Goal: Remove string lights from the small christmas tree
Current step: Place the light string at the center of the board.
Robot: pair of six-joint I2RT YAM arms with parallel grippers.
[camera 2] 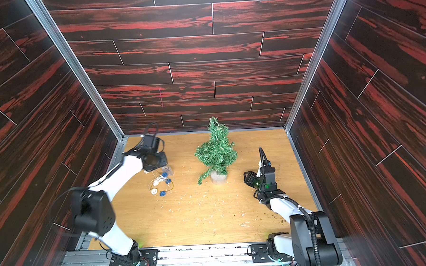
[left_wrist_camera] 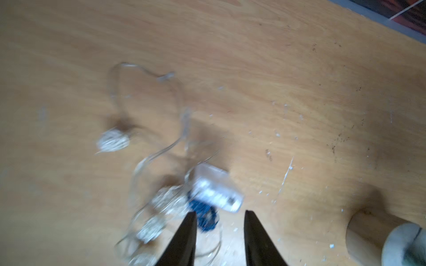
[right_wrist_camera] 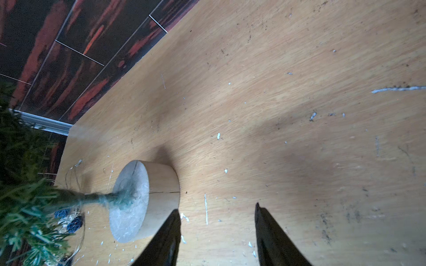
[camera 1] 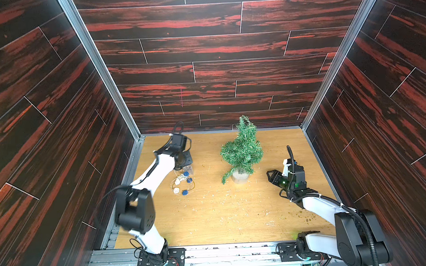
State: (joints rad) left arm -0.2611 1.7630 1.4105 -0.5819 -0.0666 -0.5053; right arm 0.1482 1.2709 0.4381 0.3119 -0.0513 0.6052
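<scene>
Wooden table, and the small christmas tree stands upright in its pot, branches bare in both top views. The right gripper hovers beside the pot, jaws parted, empty. The left gripper hangs just above the string lights, jaws apart with nothing between them. The lights lie in a loose heap on the table, well apart from the tree, with the clear battery box at the heap's edge. This looks like the drop-off, nearly done. The next move calls for lifting the left arm away without snagging the wire.
</scene>
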